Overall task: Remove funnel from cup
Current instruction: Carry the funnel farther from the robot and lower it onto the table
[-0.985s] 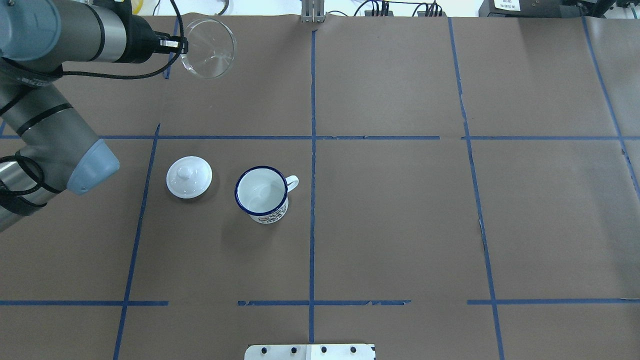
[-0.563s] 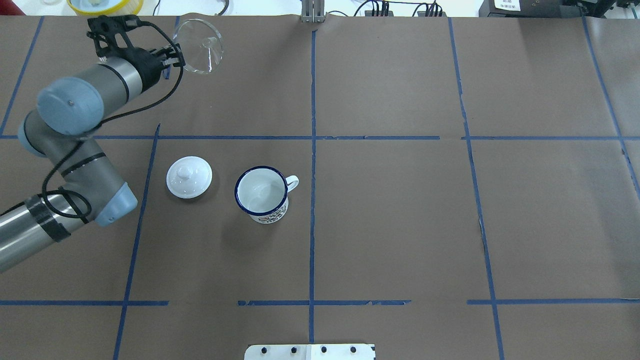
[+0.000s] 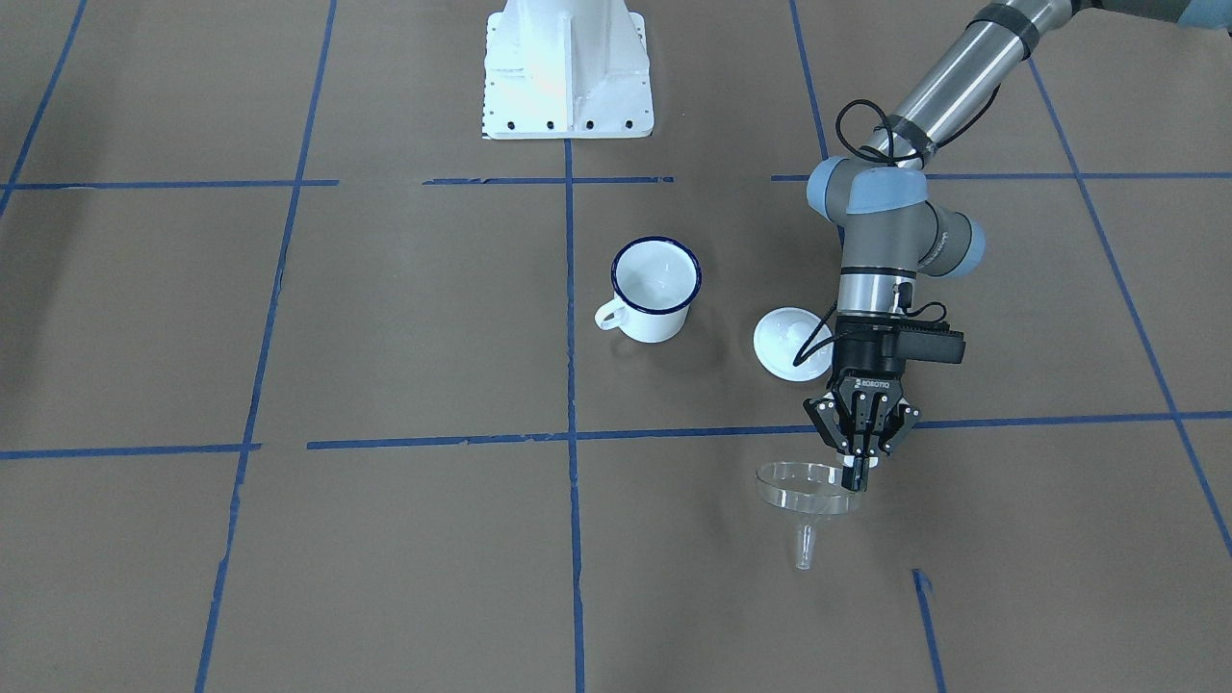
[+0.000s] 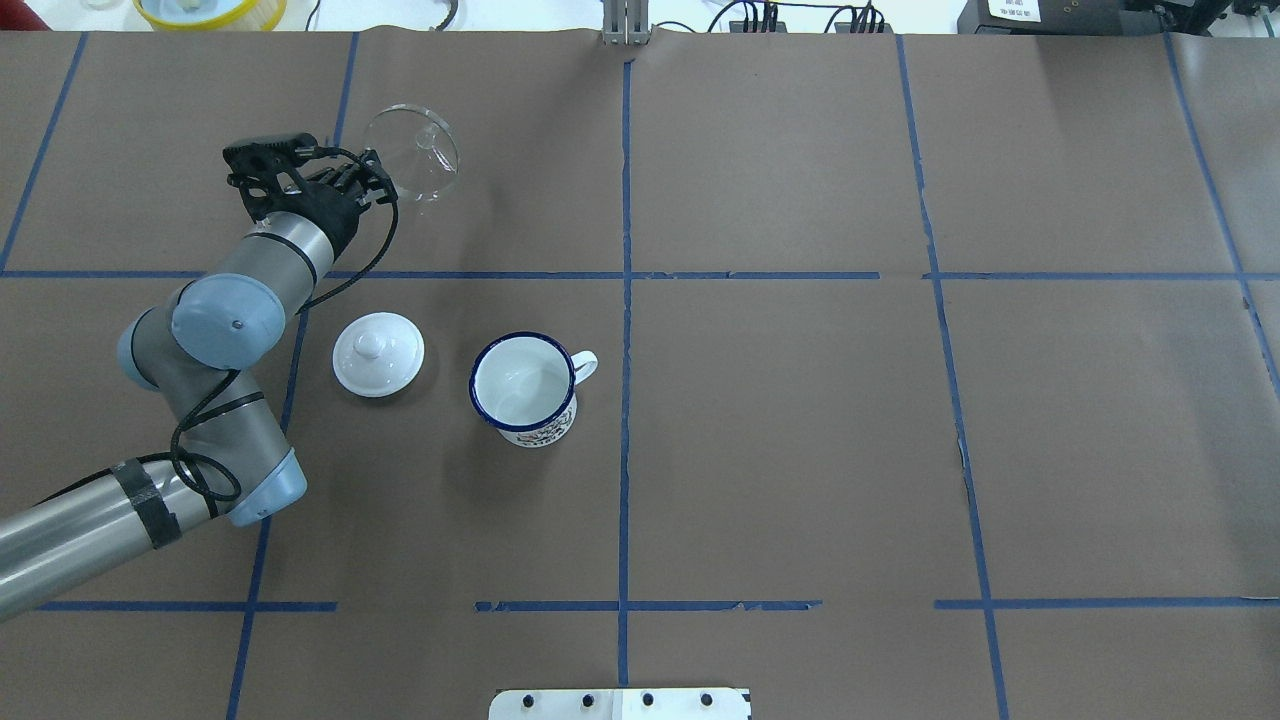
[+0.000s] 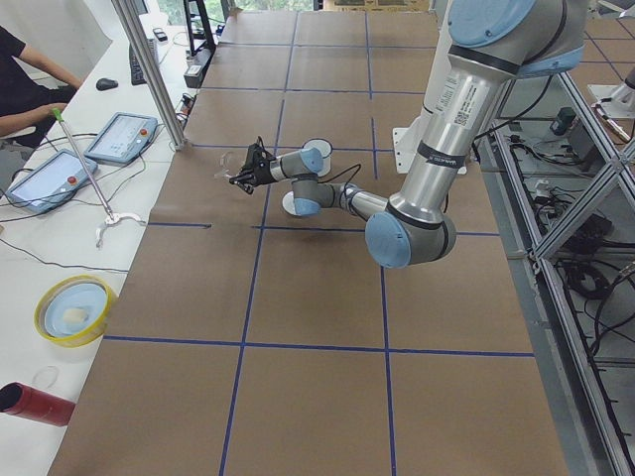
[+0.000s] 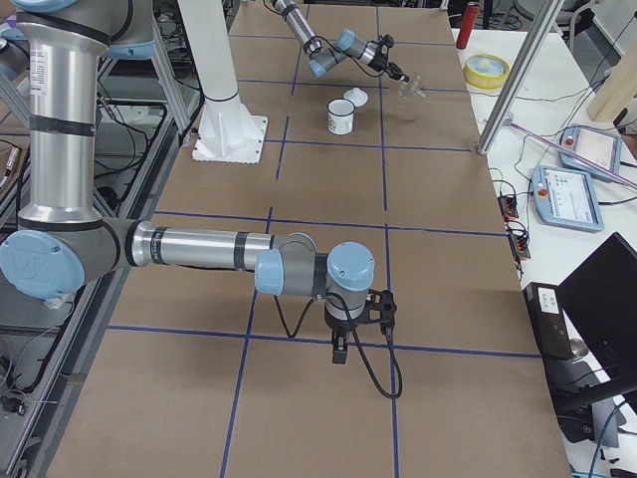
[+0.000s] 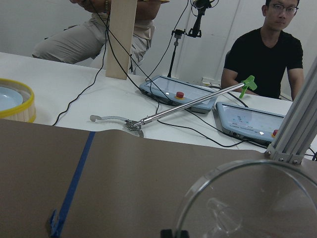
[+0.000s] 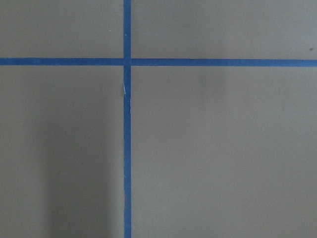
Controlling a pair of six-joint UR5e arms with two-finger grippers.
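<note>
My left gripper (image 3: 859, 472) is shut on the rim of the clear funnel (image 3: 804, 493). It holds the funnel spout down over the brown paper, far from the cup. The funnel also shows in the overhead view (image 4: 412, 155) next to the left gripper (image 4: 385, 180), and in the left wrist view (image 7: 247, 203). The white cup with a blue rim (image 4: 523, 385) stands upright and empty near the table's middle (image 3: 656, 289). My right gripper (image 6: 338, 354) shows only in the right side view, low over the paper; I cannot tell whether it is open.
A white round lid with a knob (image 4: 378, 353) lies beside the cup, between it and the left arm. The robot's white base plate (image 3: 568, 67) is at the near edge. Operators, tablets and cables (image 7: 247, 121) sit past the far edge.
The left arm swung its wrist round and lowered the funnel toward the table. The funnel is still held. The cup and lid have not moved.
</note>
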